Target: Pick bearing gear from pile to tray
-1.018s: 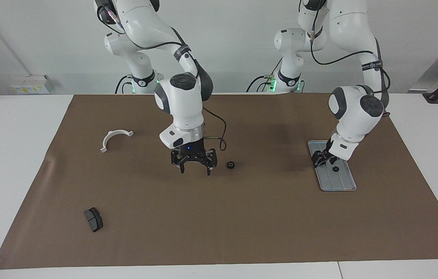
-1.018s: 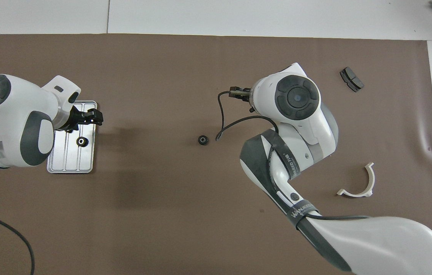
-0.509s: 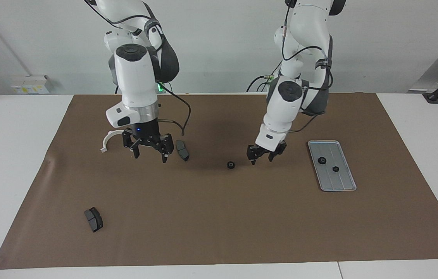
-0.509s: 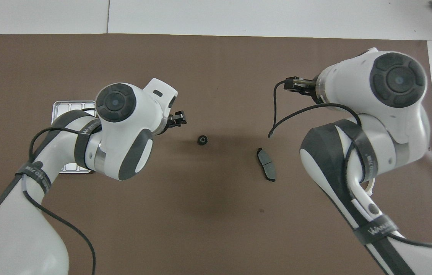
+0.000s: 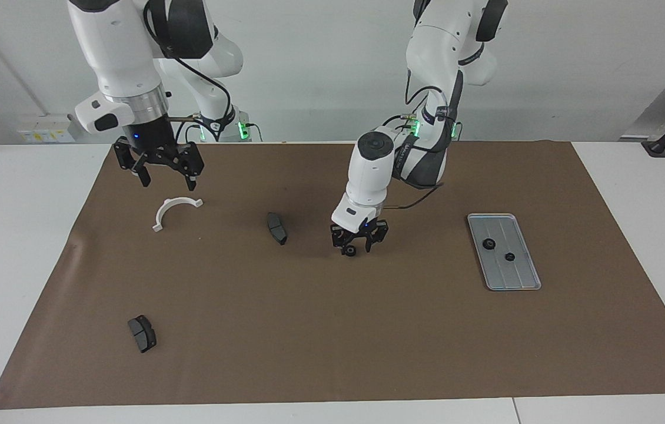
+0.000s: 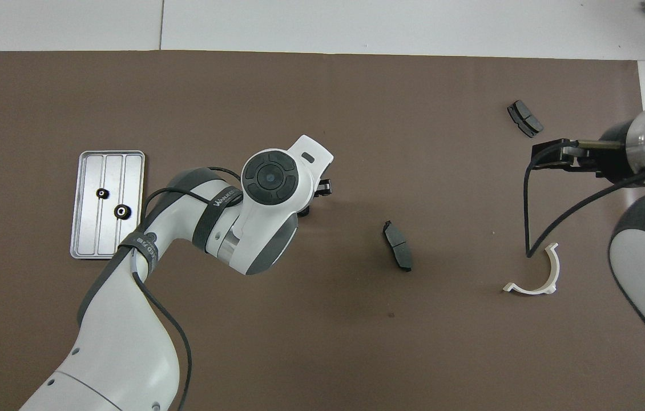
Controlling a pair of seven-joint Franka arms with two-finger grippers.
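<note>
Left gripper (image 5: 358, 247) down at the brown mat (image 5: 332, 330), jaws part-open astride a small black round gear (image 5: 349, 251) mid-mat; grip on it cannot be told. Flat silver-grey grooved metal tray (image 5: 524, 281) sits well apart from that gear, toward the left arm's end, two more black gears (image 5: 489, 244) in it. Right gripper (image 5: 162, 171) is still moving, raised off to the side of the white curved bracket (image 5: 173, 211), jaws wide, empty.
</note>
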